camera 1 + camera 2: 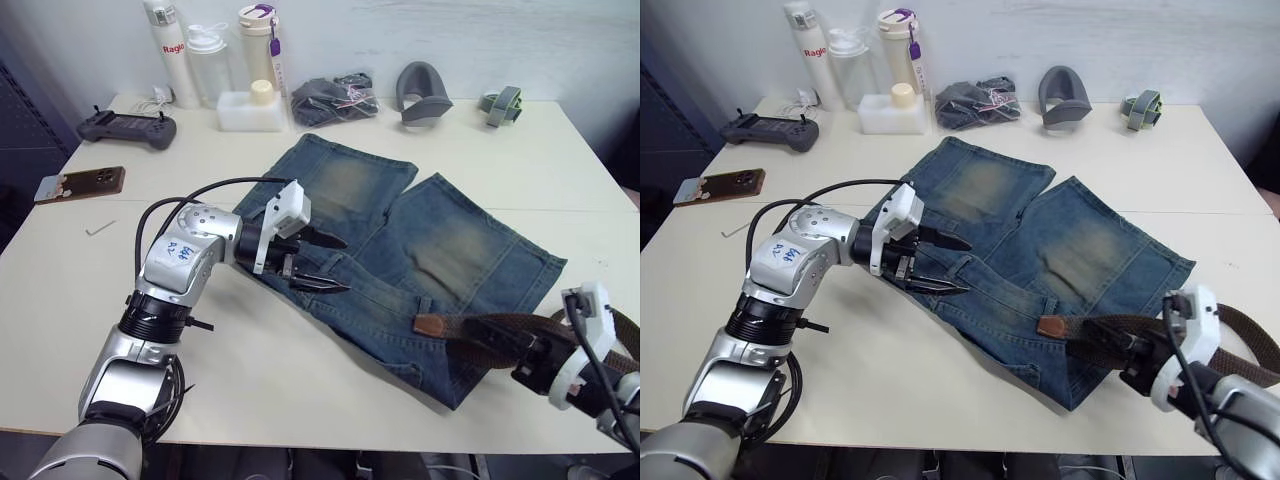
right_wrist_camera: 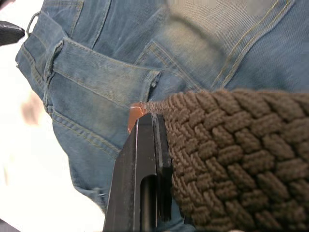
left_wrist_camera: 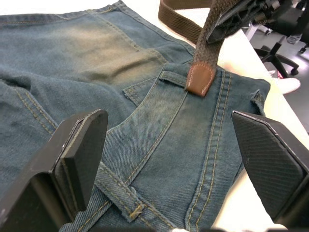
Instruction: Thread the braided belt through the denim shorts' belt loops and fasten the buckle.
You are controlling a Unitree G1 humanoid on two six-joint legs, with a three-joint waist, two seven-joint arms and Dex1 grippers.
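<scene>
The denim shorts (image 1: 420, 235) lie flat mid-table, waistband toward the front edge. My left gripper (image 1: 328, 264) hovers open over the waistband's left part, its fingers (image 3: 79, 154) spread wide above a belt loop (image 3: 171, 77). At the front right, my right gripper (image 1: 515, 350) is shut on the braided belt (image 1: 480, 328) a little behind its end. The belt's tan leather tip (image 3: 199, 79) rests on the waistband, right at the edge of another loop farther right. The rest of the belt (image 1: 1250, 335) trails off past the table's right side. The buckle is out of view.
Along the back edge stand bottles (image 1: 165, 50), a white tub (image 1: 250, 108), a dark bundle with pink cord (image 1: 335, 98), a grey curved piece (image 1: 422, 95) and a tape roll (image 1: 500, 105). A controller (image 1: 128, 127), phone (image 1: 80, 183) and small hex key (image 1: 100, 228) lie left.
</scene>
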